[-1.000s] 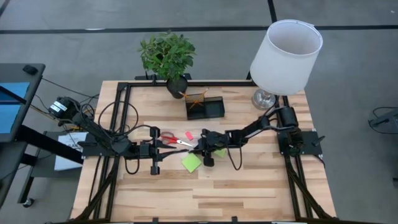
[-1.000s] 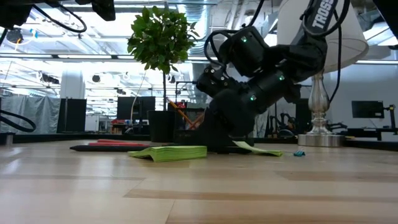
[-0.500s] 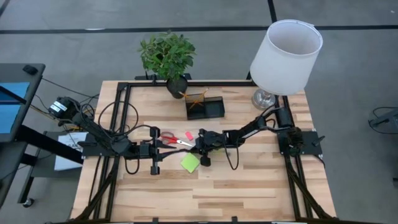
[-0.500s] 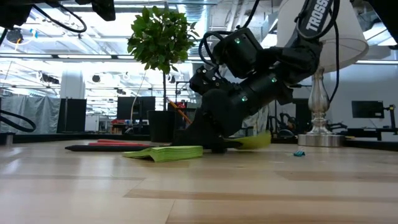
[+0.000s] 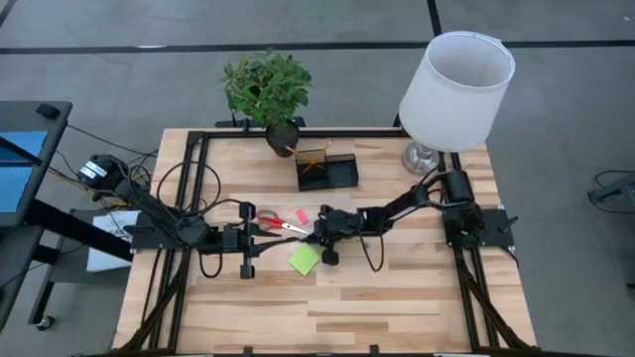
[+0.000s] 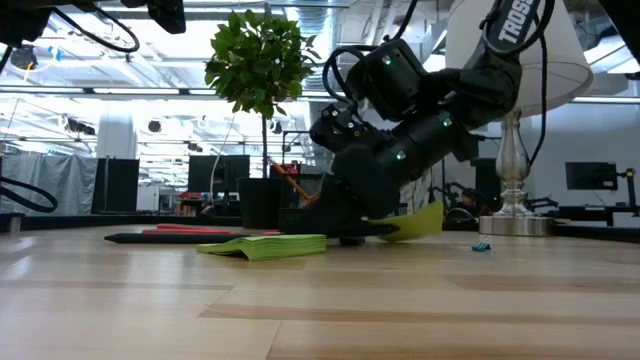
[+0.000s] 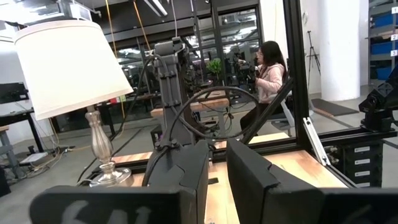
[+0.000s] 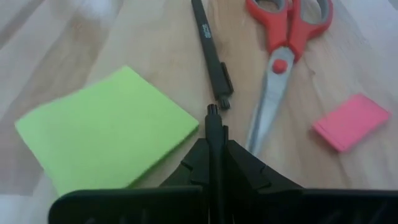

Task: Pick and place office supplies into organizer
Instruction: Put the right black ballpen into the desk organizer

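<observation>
**Right claw clenched on a black pen at mid-table**

You will find the right claw [image 6: 350, 232] low over the centre of the table [image 5: 397, 297]. Its fingers are pressed together on a black pen. A lime-green sticky-note pad [image 6: 415, 222] beside the claw tilts upward, and its free edge is clear of the table.

A second green pad [image 5: 305, 260] lies flat just beside the claw, toward the near edge. The red-handled scissors [image 8: 283, 56], another black pen [image 8: 210, 53] and a pink piece [image 8: 351, 121] lie just ahead of the right claw, toward the left edge.

The left claw [image 7: 217, 168] waits left of centre, near the scissors. It is released, with a narrow gap between its fingers and nothing in it.

The organizer [image 5: 327, 171] stands near the middle of the far edge, well apart from both claws. It holds orange pencils [image 5: 313, 157], which lean in it.
</observation>
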You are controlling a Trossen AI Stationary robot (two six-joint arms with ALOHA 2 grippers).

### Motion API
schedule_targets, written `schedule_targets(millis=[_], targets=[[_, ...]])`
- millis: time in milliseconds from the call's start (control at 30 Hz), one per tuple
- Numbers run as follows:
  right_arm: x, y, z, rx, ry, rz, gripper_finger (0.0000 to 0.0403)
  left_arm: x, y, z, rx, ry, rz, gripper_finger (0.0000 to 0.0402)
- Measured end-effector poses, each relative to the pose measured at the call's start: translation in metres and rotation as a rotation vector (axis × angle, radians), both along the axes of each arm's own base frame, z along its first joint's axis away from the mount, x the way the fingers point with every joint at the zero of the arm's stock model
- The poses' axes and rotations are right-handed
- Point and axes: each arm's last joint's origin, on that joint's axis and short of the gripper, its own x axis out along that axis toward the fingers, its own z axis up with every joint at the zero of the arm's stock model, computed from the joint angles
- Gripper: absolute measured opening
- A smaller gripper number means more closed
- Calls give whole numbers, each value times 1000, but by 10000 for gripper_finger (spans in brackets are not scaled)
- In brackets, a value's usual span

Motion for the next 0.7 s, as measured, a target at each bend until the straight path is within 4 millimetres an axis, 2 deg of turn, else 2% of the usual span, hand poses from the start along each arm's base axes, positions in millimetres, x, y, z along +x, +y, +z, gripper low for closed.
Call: schedule_targets(millis=[267,700], targets=[[-3,-2,27,-79,-23,-32,12,0,0,0,1,2,0,51],[-4,-4,77,-126,-203,-34,11,0,0,0,1,2,0,51]])
